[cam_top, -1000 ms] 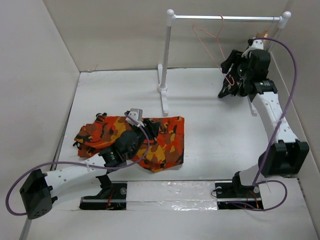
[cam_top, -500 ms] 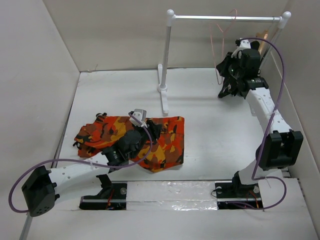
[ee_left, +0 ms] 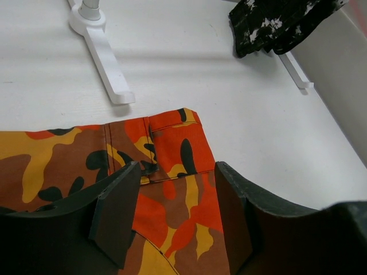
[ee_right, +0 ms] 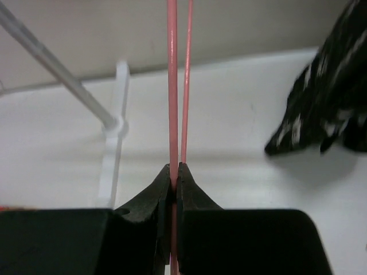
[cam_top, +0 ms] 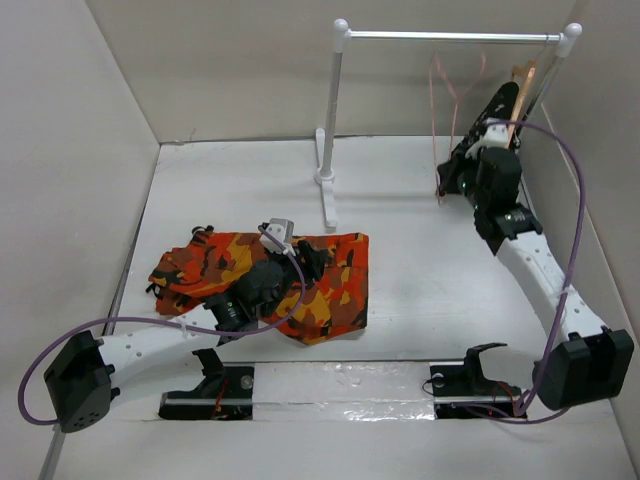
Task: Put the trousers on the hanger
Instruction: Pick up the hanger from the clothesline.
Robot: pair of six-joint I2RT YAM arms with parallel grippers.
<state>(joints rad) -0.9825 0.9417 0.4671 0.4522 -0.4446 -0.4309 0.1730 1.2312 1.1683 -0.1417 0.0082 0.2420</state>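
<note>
Over on the far right of the table, your right gripper is clenched on the hanger. The right wrist view shows its jaws pressed together on one thin pink wire, with a second strand rising just beside it. From above, the hanger stands under the right end of the rack; you cannot tell from these views whether its hook sits on the rail. Beside it a wooden hanger carries the black speckled garment, which shows blurred at the right of the wrist picture.

Your left gripper is released. Its two dark fingers stand apart, well above the trousers, straddling the waistband edge where a belt loop is stitched. No cloth is pinched between them. The trousers lie bunched in a flat heap on the near left of the table, close to the left arm's base and well apart from the hanger. The rack's white foot rests just beyond the top edge of the fabric
</note>
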